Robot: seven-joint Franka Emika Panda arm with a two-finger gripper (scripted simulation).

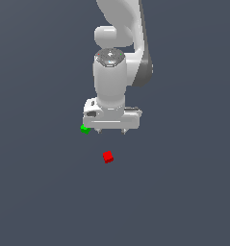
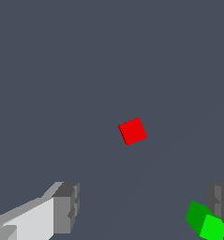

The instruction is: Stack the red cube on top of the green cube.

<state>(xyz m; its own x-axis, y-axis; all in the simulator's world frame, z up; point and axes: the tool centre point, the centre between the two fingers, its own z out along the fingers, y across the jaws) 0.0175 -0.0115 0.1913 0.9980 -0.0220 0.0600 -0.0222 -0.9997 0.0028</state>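
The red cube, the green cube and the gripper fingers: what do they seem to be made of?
Being simulator renders, the materials are only guesses. The red cube is flat, uniform red, matte, with no texture or glint: perhaps painted plastic or wood. The green cube looks the same in green, its faces differing only in shade. The fingers are matte grey with ridged pads, suggesting rubber, on a smooth white body.

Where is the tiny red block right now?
The small bright red cube lies alone on the dark grey floor, below the open white gripper in the exterior view, apart from the small green cube.
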